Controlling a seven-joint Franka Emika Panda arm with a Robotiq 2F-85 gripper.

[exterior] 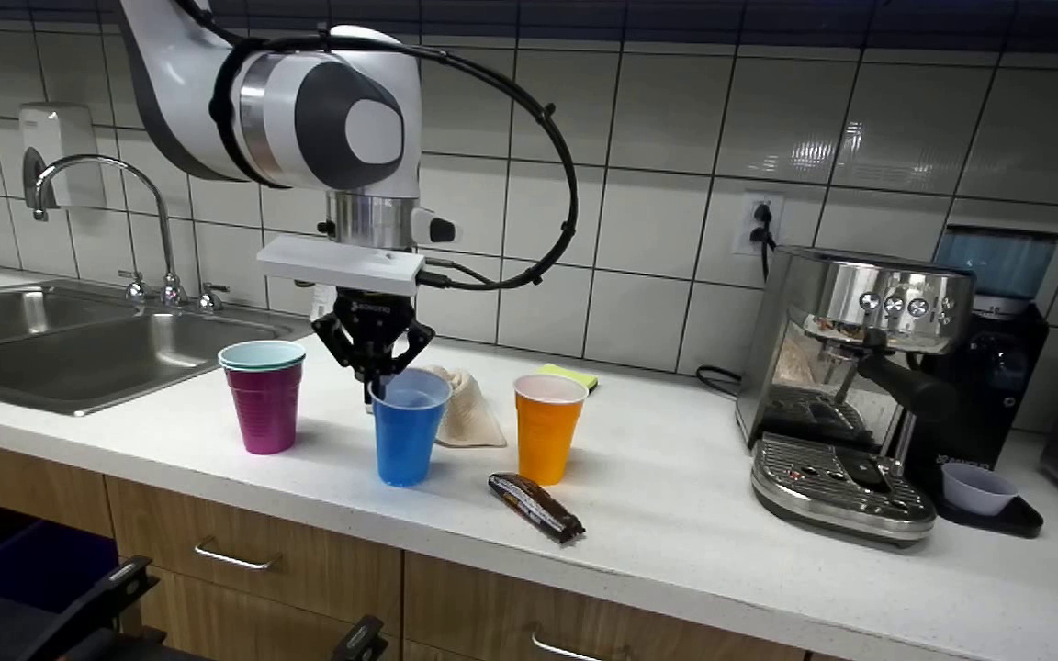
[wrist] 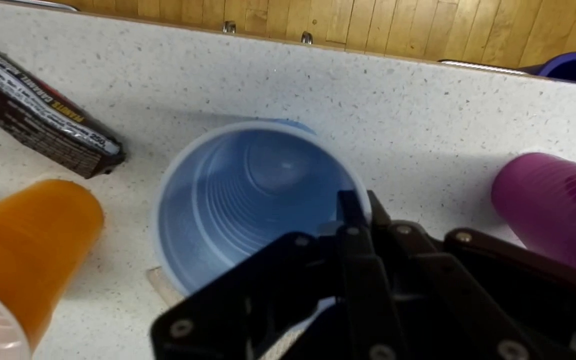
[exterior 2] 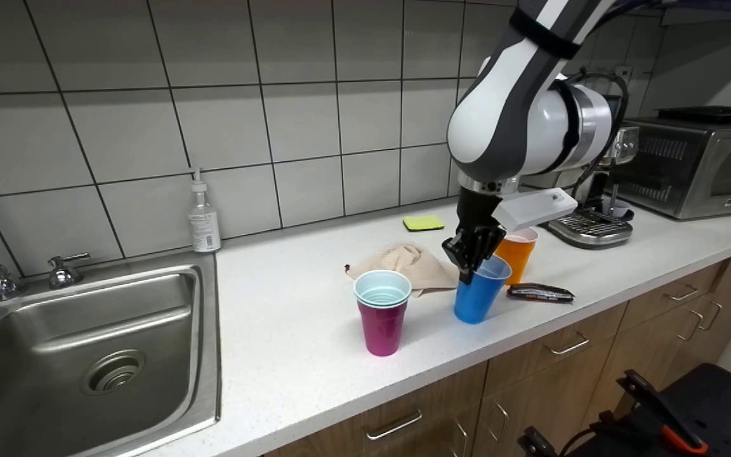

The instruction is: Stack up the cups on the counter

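Blue cup (exterior: pixel 407 439) pinched at its rim in the pincer (wrist: pixel 363 204)

The blue cup stands on the pale, speckled counter (exterior: pixel 676 514) with its mouth facing up. The pincer reaches it from above: one finger (wrist: pixel 351 206) sits inside the cup, its mate outside, and the two are closed together on the thin plastic wall between them. Towards the sink (exterior 2: pixel 209 330), near the blue cup, stands the purple cup (exterior: pixel 264 408), with a pale blue-green cup (exterior 2: pixel 382 289) nested inside it, only its rim and interior showing. On the opposite side of the blue cup is the orange cup (exterior: pixel 549 436), upright and a little apart. A dark wrapped snack bar (exterior: pixel 536 507) lies near the foot of the orange cup. Crumpled beige cloth (exterior 2: pixel 407 263) lies behind the blue cup, and a flat yellow-green pad (exterior 2: pixel 423 223) rests farther back, near the tiled wall (exterior: pixel 639 220). A steel coffee machine (exterior: pixel 860 321) stands well apart from all the cups.
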